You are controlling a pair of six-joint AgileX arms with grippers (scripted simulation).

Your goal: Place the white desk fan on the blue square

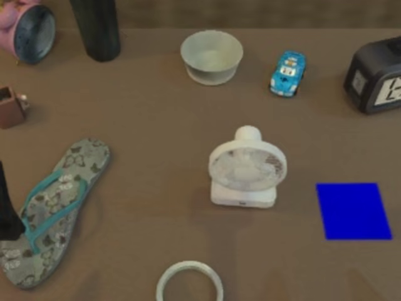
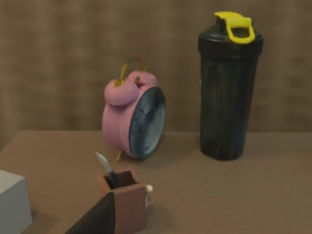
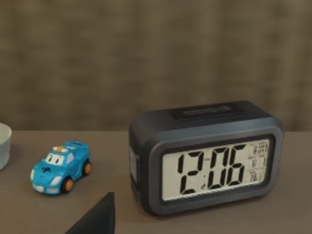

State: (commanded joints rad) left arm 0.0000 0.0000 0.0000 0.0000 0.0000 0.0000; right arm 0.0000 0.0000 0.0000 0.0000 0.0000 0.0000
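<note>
Bare tabletop separates the fan from the blue square; the bowl sits empty. Neither pincer's state can be told.

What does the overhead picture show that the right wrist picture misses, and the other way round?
Only the top view shows the white desk fan, the blue square, a flip-flop, a white ring and a pink alarm clock. Only the right wrist view shows the digital clock's whole display, reading 12:06. Both show that clock, the toy car and the white bowl.
</note>
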